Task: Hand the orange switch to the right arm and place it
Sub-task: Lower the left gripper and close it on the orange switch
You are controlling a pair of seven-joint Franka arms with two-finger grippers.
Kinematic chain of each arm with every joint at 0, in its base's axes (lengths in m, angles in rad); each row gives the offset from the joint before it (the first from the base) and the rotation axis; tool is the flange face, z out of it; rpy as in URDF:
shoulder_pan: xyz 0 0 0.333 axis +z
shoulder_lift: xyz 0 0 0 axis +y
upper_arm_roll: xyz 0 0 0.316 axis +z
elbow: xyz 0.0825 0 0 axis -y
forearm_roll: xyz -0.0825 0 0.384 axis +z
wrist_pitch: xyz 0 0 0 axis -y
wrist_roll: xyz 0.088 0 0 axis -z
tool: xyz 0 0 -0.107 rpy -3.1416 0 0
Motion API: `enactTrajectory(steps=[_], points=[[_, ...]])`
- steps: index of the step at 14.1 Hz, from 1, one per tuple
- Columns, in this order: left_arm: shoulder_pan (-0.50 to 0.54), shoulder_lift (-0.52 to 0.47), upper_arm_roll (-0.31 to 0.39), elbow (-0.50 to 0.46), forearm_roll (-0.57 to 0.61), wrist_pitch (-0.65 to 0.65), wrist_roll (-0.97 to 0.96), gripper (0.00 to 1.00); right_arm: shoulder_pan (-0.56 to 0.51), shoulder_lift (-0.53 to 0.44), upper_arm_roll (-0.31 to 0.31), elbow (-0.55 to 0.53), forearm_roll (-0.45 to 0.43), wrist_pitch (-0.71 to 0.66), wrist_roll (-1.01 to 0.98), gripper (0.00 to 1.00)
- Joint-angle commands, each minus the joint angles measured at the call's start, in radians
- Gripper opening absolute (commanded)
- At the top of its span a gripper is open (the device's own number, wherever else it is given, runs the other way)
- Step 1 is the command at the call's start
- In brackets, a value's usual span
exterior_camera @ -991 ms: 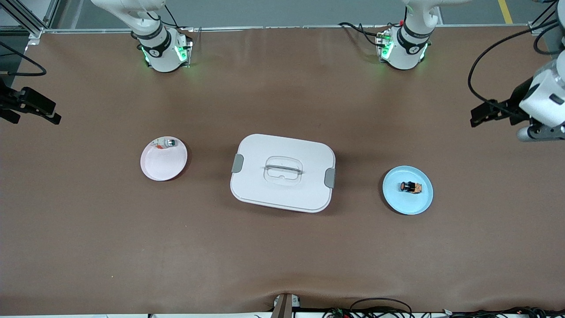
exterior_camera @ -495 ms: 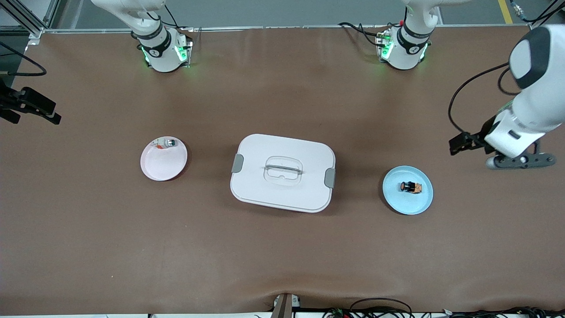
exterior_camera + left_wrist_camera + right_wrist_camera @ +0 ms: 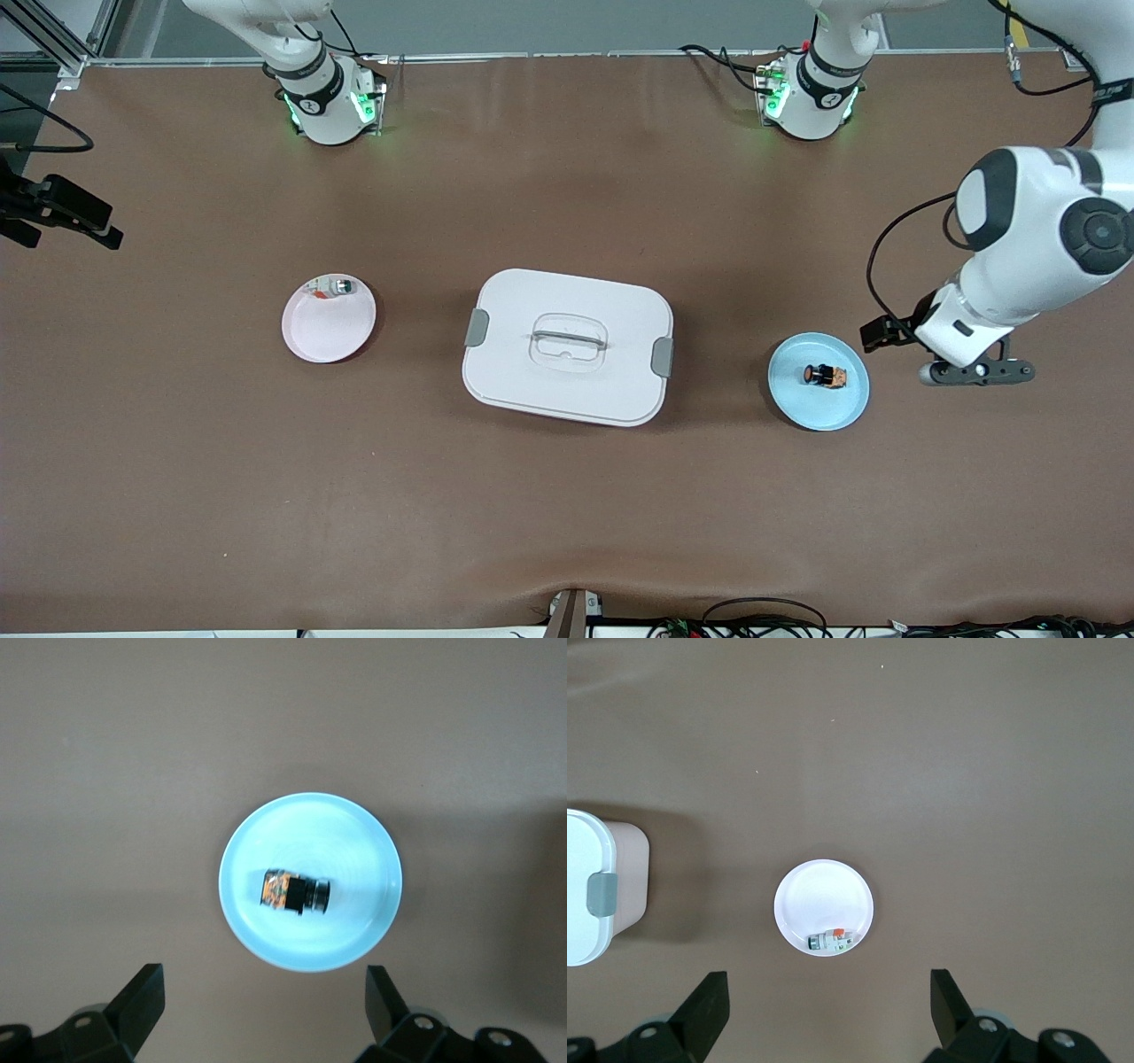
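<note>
Resting orange switch (image 3: 825, 376) on blue plate (image 3: 802, 406)

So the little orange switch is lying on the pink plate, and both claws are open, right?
Not quite. The orange switch lies on the blue plate, as the front view shows. The pink plate holds a small silver-white part. Both claws are indeed open.

No lettering, label, brand, number or sign can be read on anything here.

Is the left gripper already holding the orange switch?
No. The orange switch lies loose on the blue plate, and the left gripper is open above it, fingers apart and empty.
</note>
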Motion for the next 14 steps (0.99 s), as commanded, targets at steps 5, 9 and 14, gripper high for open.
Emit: enactTrajectory(steps=[5,9,14], points=[[0.001,0.107,-0.005,-0.078,0.037,0.219,0.007,1.00,-0.020,-0.012,0.011,-0.002,0.002,-0.009,-0.005,1.00],[0.001,0.161,-0.006,-0.076,0.058,0.262,0.007,1.00,-0.022,-0.011,0.011,-0.004,0.001,-0.009,-0.005,1.00],[0.001,0.227,-0.011,-0.076,0.058,0.314,0.008,1.00,-0.017,-0.012,0.012,-0.004,0.002,-0.009,-0.004,1.00]])
